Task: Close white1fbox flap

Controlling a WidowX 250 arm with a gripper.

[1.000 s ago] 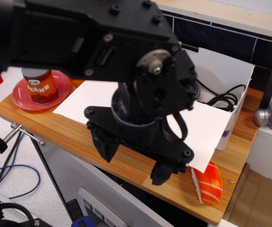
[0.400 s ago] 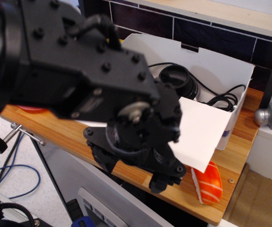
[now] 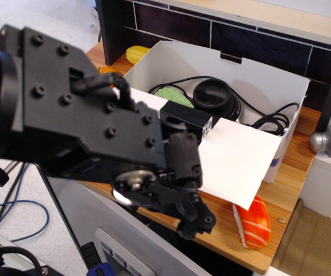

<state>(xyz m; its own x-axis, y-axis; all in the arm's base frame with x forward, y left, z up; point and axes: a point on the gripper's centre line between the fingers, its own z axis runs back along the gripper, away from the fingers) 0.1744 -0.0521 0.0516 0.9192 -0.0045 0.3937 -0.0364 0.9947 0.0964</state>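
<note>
The large black robot arm is seen filling the left and centre of the view, and its black claw is held low at the front edge of the bamboo-coloured wooden worktop. Only one dark fingertip is made out clearly, so whether the claw is open or closed cannot be told, and nothing is seen gripped.

Just above and to the right of the claw, the wide rectangular white cardboard flap is laid outward from the front wall of the open white cardboard box, sloping down toward the worktop's front edge. Its plain white face is turned upward. Its left part is hidden behind the arm, so contact between claw and flap cannot be judged.

Behind the claw, inside the box, a round black ring-shaped object, a pale green rounded item and loose black cables are seen. To the right of the claw, an orange-and-white toy piece of salmon sushi is set on the worktop, just beside the flap's lower corner. Far behind and left of the claw, a yellow corn-like toy is glimpsed beyond the box. Well off to the right, a silver metal knob is noted at the frame's edge.
</note>
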